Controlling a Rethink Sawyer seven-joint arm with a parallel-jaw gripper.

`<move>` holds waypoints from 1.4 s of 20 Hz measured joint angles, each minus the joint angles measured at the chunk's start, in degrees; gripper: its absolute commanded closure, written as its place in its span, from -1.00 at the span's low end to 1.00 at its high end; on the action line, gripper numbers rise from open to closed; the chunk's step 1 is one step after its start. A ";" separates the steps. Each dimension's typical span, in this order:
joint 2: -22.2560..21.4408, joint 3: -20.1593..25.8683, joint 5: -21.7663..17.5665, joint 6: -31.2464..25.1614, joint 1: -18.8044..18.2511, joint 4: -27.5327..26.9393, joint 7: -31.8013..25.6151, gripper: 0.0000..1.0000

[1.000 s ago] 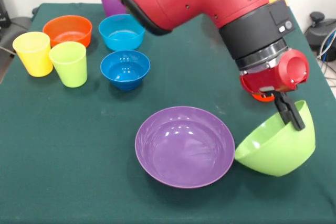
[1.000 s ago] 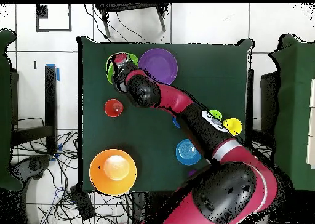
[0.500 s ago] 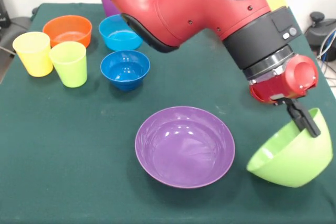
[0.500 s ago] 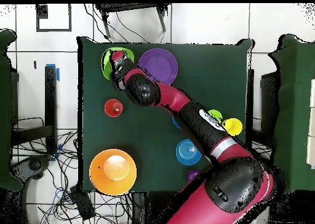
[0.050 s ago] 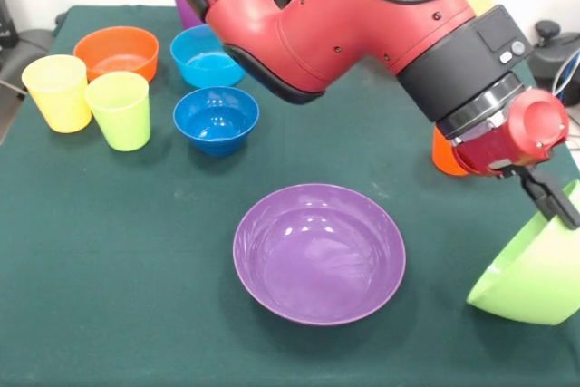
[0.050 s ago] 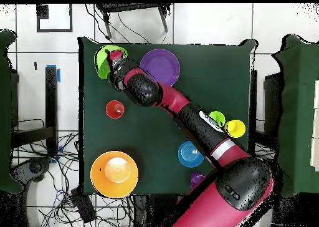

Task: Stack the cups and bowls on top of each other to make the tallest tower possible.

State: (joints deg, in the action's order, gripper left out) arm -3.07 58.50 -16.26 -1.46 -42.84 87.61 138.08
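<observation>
The claw [image 5: 555, 207] is clenched on the rim of the lime green bowl [image 5: 535, 274], which hangs tilted below it, at the table's edge. The wide purple bowl [image 5: 319, 252] lies just beside the claw, open side up; the orange-red cup [image 5: 446, 153] stands just behind it. The held bowl looks light, stiff and glossy, so a one-sided rim pinch may slip or swing. A grip further over the wall would likely sit firmer.

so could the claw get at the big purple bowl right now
Probably not straight away: the claw is already clamped on the rim of the lime green bowl, tilted beside the purple bowl. Nothing sits in or over the purple bowl, so the way is otherwise free.
</observation>
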 measured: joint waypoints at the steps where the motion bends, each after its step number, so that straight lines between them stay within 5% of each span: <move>1: 0.16 0.23 0.00 -0.34 -0.06 0.00 0.00 1.00; 12: 3.16 4.05 -3.76 -2.33 -1.50 -0.75 0.00 1.00; 28: 13.17 10.54 -10.30 -10.15 -9.89 -3.52 -7.12 1.00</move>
State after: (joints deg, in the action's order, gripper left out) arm 10.11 69.04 -26.56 -11.61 -52.73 84.09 130.97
